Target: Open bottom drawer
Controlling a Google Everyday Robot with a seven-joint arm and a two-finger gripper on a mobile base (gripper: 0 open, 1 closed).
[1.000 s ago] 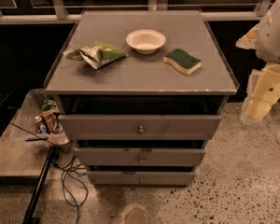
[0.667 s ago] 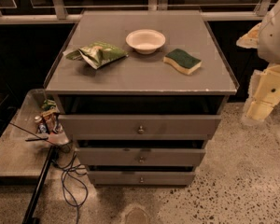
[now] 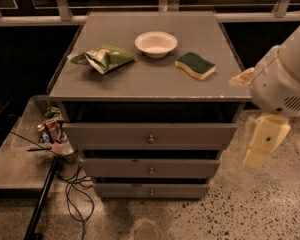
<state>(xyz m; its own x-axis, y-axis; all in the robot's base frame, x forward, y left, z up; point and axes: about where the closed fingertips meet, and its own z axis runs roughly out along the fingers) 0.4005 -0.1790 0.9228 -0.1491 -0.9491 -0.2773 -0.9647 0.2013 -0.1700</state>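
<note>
The robot's arm (image 3: 282,76), at far right: a rounded white housing crossed by a thin dark curving seam, with a patch of fine vent slots low on its side. A small cream tab (image 3: 241,77) juts from its left. Below the housing, at right, hangs the gripper (image 3: 264,143), a blocky cream-yellow piece marked with one small dark dot.
</note>
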